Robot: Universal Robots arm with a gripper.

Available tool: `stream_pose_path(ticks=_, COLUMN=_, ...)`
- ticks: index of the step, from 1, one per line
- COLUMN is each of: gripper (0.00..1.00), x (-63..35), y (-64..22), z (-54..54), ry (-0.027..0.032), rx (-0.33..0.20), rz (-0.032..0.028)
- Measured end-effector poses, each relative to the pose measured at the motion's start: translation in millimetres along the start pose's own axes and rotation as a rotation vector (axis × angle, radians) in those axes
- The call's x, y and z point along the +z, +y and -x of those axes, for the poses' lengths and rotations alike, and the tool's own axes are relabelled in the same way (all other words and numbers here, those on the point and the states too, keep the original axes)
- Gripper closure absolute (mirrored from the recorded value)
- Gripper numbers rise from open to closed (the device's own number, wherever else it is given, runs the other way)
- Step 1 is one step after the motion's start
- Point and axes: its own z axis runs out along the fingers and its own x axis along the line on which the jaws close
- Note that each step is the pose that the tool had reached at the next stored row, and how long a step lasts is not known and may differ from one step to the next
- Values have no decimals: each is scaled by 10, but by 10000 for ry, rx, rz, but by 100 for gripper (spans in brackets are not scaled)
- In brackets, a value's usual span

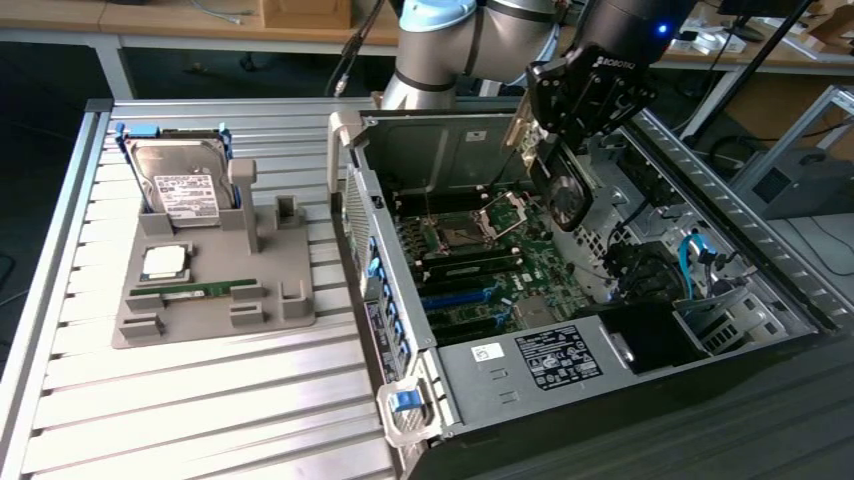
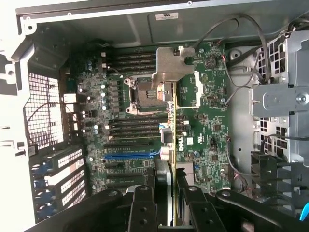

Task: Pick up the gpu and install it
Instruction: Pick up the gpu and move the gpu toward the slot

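Hand point(image 1: 561, 140) clenched on the gpu point(image 1: 570, 195), gripped edge-on between its fingers with the silvery bracket point(image 2: 169, 67) at the far end, poised over the motherboard point(image 1: 521, 270) inside the open computer case point(image 1: 400, 250); grey parts tray point(image 1: 214, 320) well apart on the slatted surface point(image 1: 200, 410).

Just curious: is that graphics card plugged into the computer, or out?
Out: the gpu hangs clamped in the gripper above the motherboard, not seated.

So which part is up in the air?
The gpu, a green card with a black cooler, held by the gripper over the case. The hard drive, chip and memory stick sit on the grey holder.
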Motion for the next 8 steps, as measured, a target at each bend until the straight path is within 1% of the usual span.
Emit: stream_pose_path(ticks=8, gripper=73, x=59, y=0, z=3, ry=0, rx=0, rz=0)
